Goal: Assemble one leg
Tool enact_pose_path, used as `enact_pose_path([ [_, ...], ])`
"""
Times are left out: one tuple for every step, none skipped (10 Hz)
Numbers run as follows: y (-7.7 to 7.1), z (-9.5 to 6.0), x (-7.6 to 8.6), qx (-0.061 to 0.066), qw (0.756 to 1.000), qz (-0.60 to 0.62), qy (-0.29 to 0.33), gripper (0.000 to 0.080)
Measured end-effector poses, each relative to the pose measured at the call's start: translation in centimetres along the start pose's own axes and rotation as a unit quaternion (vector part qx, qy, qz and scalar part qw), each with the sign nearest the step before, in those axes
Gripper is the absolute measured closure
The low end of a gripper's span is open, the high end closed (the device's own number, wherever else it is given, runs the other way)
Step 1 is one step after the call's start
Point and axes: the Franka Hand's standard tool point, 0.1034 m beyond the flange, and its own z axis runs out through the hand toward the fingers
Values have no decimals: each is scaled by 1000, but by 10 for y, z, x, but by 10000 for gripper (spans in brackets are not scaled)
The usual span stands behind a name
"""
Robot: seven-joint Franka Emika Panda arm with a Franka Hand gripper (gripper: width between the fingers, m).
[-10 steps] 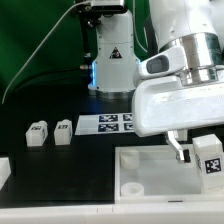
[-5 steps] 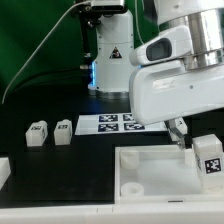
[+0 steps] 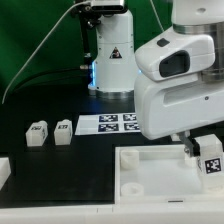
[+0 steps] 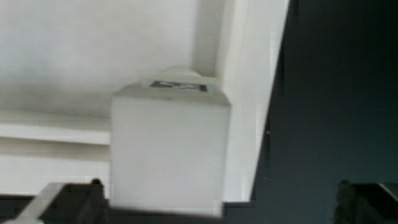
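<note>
Leg (image 3: pixel 211 162) by tray (image 3: pixel 150 170) rim, hand (image 4: pixel 217 203) spread (not gripping)

Exterior view: mounted off the arm, slightly raised, facing across the table (image 3: pixel 60 172) toward the robot base (image 3: pixel 110 62); middle distance.
Wrist view: on the wrist, looking along the fingers (image 4: pixel 68 202), very close to the leg (image 4: pixel 169 150) standing between them.
Shared: that leg and the tray (image 3: pixel 160 178) rim beside it.

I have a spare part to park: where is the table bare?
Bare table lies before the two loose legs, on the exterior view's left of the tray piece. Crowded: the tray's end on that view's right, with gripper and leg.
</note>
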Motion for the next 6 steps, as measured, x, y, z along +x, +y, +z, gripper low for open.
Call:
enact_pose_path([
  [3,6,-2,-2,1000,2,10,150],
  [4,15,-11,-2,1000,9,5,150],
  [2,17,-13,-1,1000,10,3,150],
  [2,16,-12,-1,1000,10,4,179],
  [3,17,-12,-1,1000,11,4,314],
  [3,17,-12,-1,1000,11,3,450],
])
